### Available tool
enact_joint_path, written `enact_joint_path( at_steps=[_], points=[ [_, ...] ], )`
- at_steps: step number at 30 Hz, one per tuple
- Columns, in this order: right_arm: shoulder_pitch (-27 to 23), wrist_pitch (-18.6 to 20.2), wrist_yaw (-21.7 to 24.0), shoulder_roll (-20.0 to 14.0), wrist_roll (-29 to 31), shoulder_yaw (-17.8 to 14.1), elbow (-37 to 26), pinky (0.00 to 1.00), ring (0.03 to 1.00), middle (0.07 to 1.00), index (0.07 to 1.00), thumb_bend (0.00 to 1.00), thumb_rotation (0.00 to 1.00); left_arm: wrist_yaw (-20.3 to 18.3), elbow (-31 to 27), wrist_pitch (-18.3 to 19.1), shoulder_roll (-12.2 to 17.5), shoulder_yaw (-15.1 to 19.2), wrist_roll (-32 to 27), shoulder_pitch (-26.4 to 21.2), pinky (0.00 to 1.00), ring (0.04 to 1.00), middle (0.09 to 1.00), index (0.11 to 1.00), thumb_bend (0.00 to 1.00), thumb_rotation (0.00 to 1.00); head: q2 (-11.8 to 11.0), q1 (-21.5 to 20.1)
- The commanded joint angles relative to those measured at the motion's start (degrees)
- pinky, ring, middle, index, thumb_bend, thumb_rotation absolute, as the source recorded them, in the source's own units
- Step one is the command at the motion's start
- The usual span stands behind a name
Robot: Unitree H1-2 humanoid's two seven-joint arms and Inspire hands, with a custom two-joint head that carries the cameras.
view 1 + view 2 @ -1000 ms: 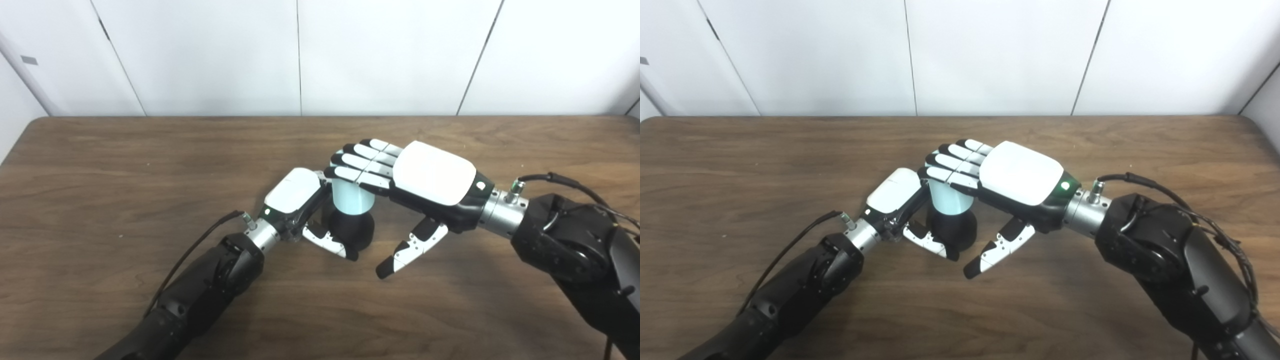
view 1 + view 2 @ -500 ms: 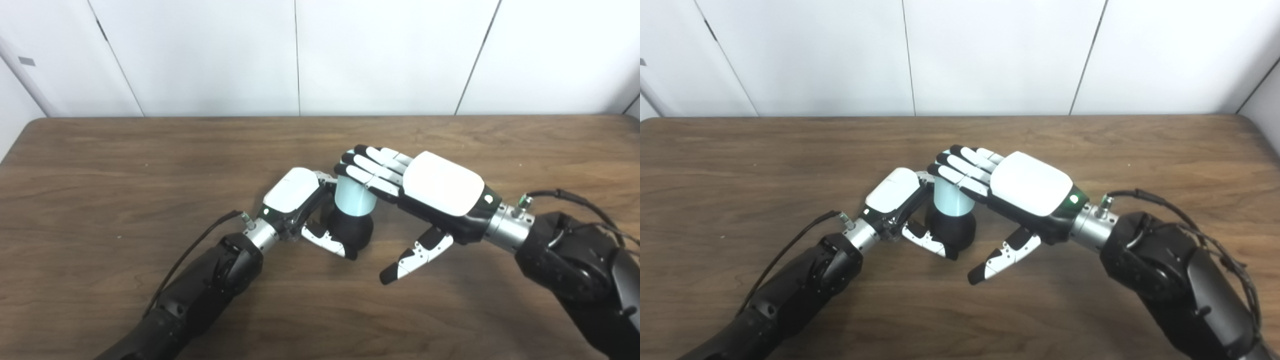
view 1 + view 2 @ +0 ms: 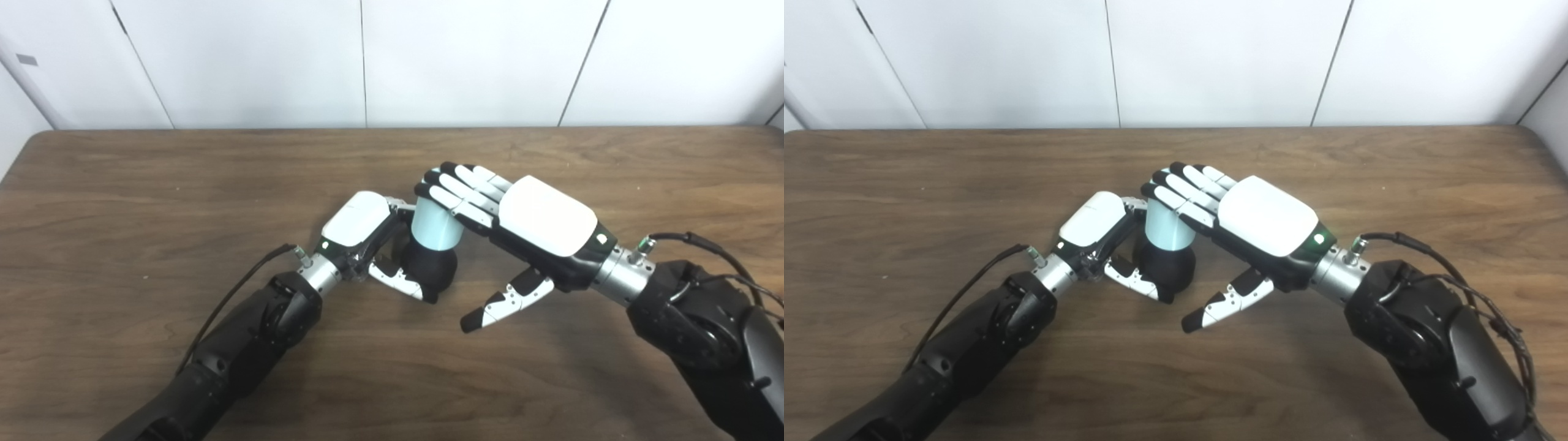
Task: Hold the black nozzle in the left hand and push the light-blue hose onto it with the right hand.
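Note:
The black nozzle stands on the wooden table at the middle. The short light-blue hose sits upright on top of it. My left hand is shut on the nozzle, its thumb wrapped across the front. My right hand is open, palm down, its fingers straight and lying over the hose's top right edge. Its thumb hangs free to the right of the nozzle. The hose's top is partly hidden by those fingers.
The table's far edge meets a white panelled wall. A black cable runs along my left forearm and another loops at my right wrist.
My right hand has drawn back to the right and tilted, so its fingers cover less of the hose top. The camera has tilted a little. My left hand keeps its hold.

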Motion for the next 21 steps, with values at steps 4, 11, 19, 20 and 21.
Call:
enact_joint_path(
  at_steps=[4,11,19,20,21],
  points=[
    [-2.0,0.5,7.7,-2.3,-1.1,3.3,1.0,1.0,1.0,0.99,0.974,0.69,0.84,-9.7,3.4,1.8,-1.0,-4.3,1.6,6.1,0.68,0.632,0.483,0.485,0.53,0.0,0.1,0.1],
    [-4.3,1.6,11.1,-2.8,-1.0,5.5,0.6,0.95,0.962,0.952,0.935,0.72,0.83,-9.9,3.4,1.8,-1.1,-4.3,1.4,6.0,0.7,0.63,0.483,0.484,0.53,0.0,0.2,0.2],
    [-4.5,2.5,11.4,-3.1,-0.7,6.0,0.5,0.94,0.963,0.953,0.939,0.72,0.82,-9.9,3.3,1.6,-1.0,-4.3,1.3,6.1,0.69,0.63,0.483,0.484,0.53,0.0,0.2,0.2],
    [-4.4,2.8,11.1,-3.0,-0.7,5.8,0.5,0.94,0.969,0.958,0.946,0.72,0.82,-9.8,3.3,1.7,-0.9,-4.4,1.5,6.1,0.69,0.631,0.483,0.484,0.53,0.0,0.2,0.2],
    [-4.3,3.2,10.5,-2.7,-0.4,5.4,0.4,0.94,0.979,0.972,0.959,0.72,0.82,-9.8,3.3,1.6,-0.9,-4.4,1.6,6.1,0.7,0.633,0.484,0.484,0.53,0.0,0.2,0.3]
  ],
)
